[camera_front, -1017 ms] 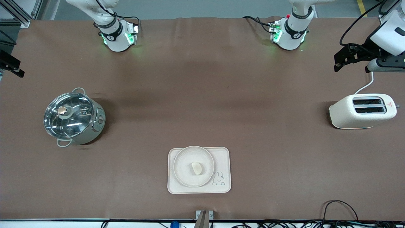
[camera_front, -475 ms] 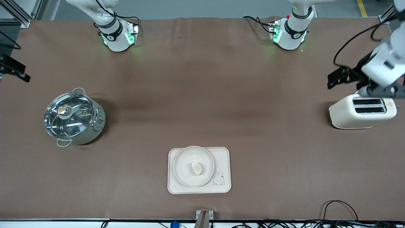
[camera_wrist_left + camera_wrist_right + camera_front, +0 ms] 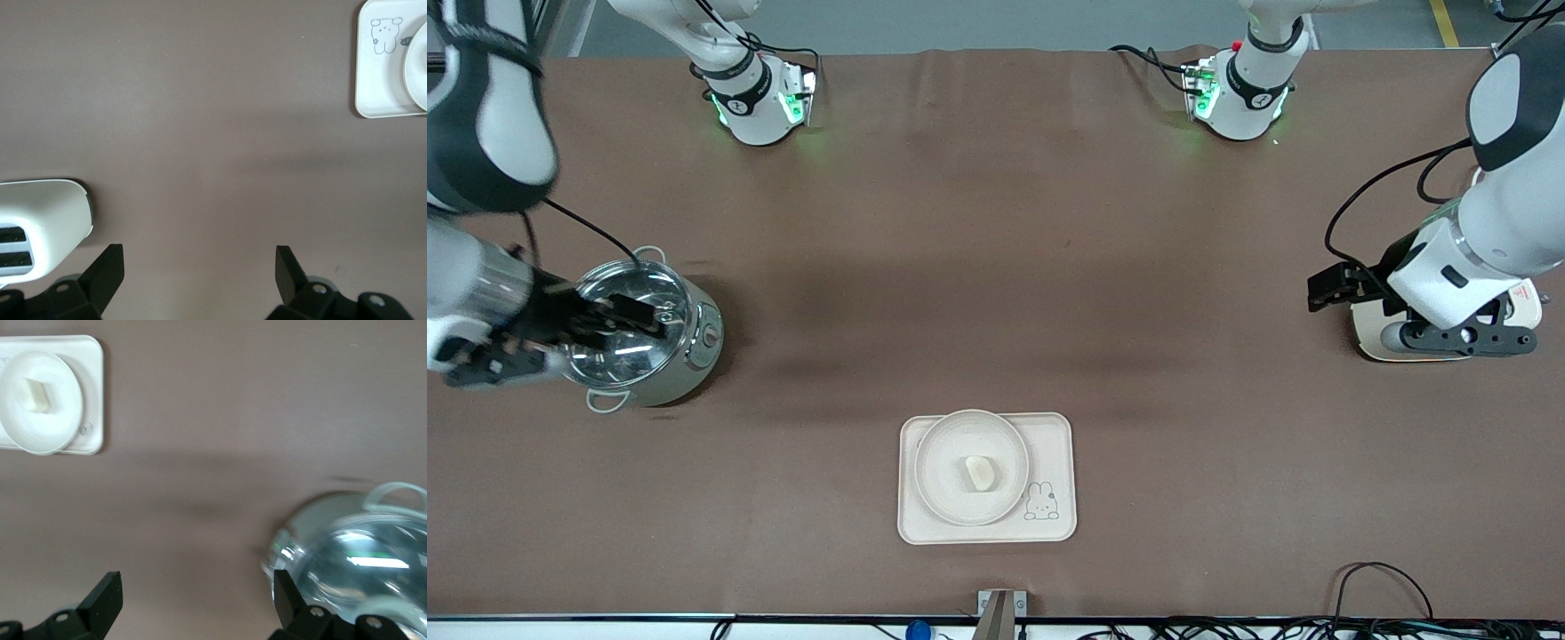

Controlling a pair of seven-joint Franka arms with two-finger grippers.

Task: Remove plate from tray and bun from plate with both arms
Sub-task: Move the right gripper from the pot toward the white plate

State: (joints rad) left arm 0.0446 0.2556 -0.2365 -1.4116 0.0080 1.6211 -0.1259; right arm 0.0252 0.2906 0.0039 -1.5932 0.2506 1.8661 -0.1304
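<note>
The round cream plate [image 3: 971, 467] sits on the rabbit tray [image 3: 1049, 444] near the front edge, mid-table. The small pale bun [image 3: 978, 472] lies on the plate. My left gripper [image 3: 1320, 292] is open and empty in the air beside the toaster, pointing almost straight down; in the left wrist view my left gripper [image 3: 198, 273] has bare tablecloth between its fingers, and the tray [image 3: 377, 73] is far off. My right gripper [image 3: 645, 318] is open and empty over the pot. The right wrist view shows my right gripper [image 3: 197, 597], the plate [image 3: 60, 420] and the bun [image 3: 37, 395].
A steel pot with a glass lid [image 3: 685, 356] stands toward the right arm's end; it also shows in the right wrist view [image 3: 360, 560]. A cream toaster [image 3: 1365, 331] stands toward the left arm's end, partly hidden by the left arm, and shows in the left wrist view [image 3: 40, 220].
Both arms have swung in from the table's ends. The left arm moved over the toaster, the right arm came in over the pot. Plate, bun and tray have not moved.
</note>
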